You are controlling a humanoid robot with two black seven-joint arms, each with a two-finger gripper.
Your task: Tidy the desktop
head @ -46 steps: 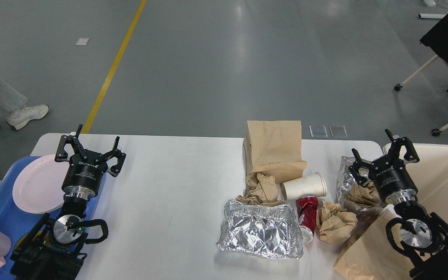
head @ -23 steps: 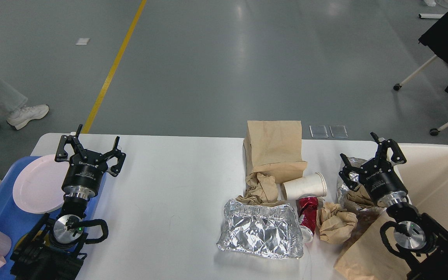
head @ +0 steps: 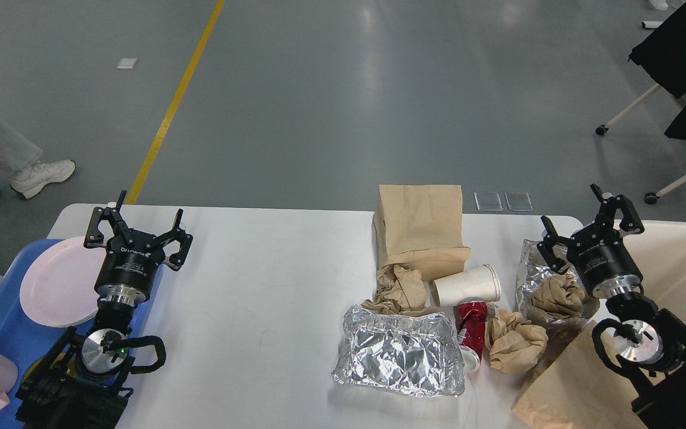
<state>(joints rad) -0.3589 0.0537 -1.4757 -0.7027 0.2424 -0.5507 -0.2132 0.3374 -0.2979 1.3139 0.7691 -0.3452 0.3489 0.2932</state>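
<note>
The white tabletop (head: pixel 259 298) spreads below both arms, litter heaped at its right: foil tray (head: pixel 399 351), red can (head: pixel 470 330), paper cup (head: pixel 467 285). Left gripper (head: pixel 137 229) and right gripper (head: pixel 590 220) hover, jaws spread wide, holding nothing

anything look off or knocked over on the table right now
Yes. On the desktop, a white paper cup lies on its side, with a crushed red can just in front of it. Crumpled brown paper and wrinkled foil are scattered around them.
</note>
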